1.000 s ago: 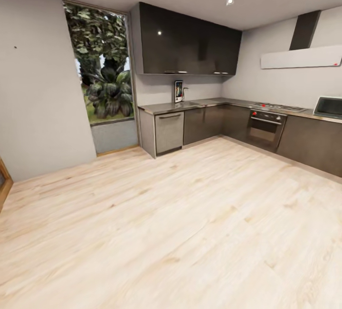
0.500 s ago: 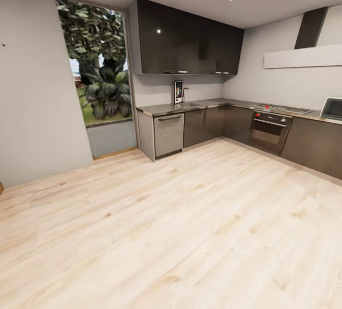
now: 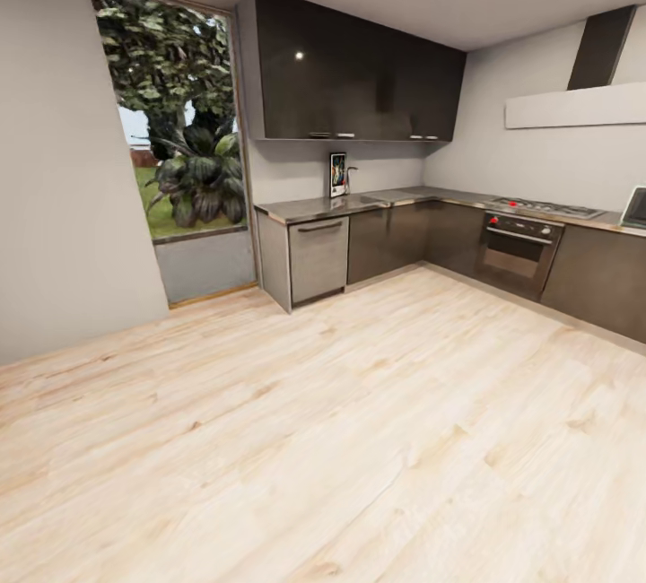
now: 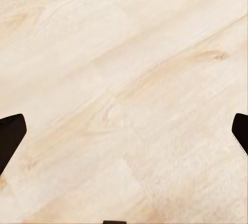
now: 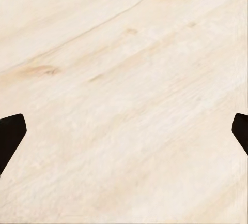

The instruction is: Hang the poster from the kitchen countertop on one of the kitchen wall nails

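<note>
Across the room at 12 o'clock: the poster point(image 3: 337, 174), upright on the kitchen countertop point(image 3: 323, 204), leaning at the wall under the dark upper cabinets point(image 3: 350, 72), just beside the chrome tap point(image 3: 350, 175).

Step in hand, by my judgement: approach. Nothing picked up yet; I am well apart from the counter, with open wooden floor point(image 3: 341, 422) between.

Left gripper point(image 4: 124, 136): fingers spread wide, dark tips at the frame edges, nothing held, floorboards beneath.
Right gripper point(image 5: 124, 136): likewise spread and empty, over floorboards.

Next move calls for: driving on toward 12 o'clock, squaring up to the counter run beside the window point(image 3: 175, 117), then raising an arm to the poster's frame.

Hard to make out:
- poster art, too small to read;
- sink, not distinguishable in the glossy top;
- wall nails, none that I can pick out on the grey wall point(image 3: 54, 161) at 10 o'clock;
- appliance at 3 o'clock point(image 3: 635, 206), cut off by the frame edge.
</note>
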Robot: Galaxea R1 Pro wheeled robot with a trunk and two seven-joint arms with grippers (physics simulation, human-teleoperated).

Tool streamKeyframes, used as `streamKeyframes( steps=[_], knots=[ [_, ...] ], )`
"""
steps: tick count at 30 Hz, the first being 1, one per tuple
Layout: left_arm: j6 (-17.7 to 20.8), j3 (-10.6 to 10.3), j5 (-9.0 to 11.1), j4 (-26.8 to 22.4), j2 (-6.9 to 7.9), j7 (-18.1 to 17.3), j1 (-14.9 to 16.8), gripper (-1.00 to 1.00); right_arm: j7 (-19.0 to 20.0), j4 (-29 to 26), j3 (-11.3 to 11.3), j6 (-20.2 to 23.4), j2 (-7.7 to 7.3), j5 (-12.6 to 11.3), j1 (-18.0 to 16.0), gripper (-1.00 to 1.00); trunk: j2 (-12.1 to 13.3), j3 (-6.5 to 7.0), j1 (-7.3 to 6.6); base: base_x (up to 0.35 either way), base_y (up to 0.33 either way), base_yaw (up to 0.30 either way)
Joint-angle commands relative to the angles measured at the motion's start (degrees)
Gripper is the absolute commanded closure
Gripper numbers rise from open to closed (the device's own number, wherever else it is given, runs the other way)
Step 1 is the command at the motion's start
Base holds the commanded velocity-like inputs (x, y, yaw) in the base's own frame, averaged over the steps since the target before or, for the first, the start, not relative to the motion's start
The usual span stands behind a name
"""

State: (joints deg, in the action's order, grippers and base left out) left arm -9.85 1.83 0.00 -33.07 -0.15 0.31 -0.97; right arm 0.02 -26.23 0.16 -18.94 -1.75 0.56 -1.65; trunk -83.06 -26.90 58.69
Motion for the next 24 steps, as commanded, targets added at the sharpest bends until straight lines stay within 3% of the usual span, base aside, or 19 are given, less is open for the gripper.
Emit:
streamKeyframes(
  steps=[1, 11, 24],
  knots=[
    [-0.1, 0.1, 0.0, -0.1, -0.02, 0.0, 0.0, -1.0, 0.0, 0.0, 0.0, -0.2, -0.01, 0.1, 0.0, -1.0, 0.0, -0.05, 0.04, 0.334, 0.0, 0.0],
    [-0.1, 0.1, 0.0, -0.1, -0.01, 0.0, 0.0, -1.0, 0.0, 0.0, 0.0, -0.2, -0.01, 0.1, 0.0, -1.0, 0.0, -0.05, 0.04, 0.334, -0.032, 0.0],
    [-0.1, 0.1, 0.0, -0.1, -0.03, 0.0, 0.0, -1.0, 0.0, 0.0, 0.0, -0.2, -0.01, 0.1, 0.0, -1.0, 0.0, -0.05, 0.04, 0.329, -0.116, 0.0]
  ],
)
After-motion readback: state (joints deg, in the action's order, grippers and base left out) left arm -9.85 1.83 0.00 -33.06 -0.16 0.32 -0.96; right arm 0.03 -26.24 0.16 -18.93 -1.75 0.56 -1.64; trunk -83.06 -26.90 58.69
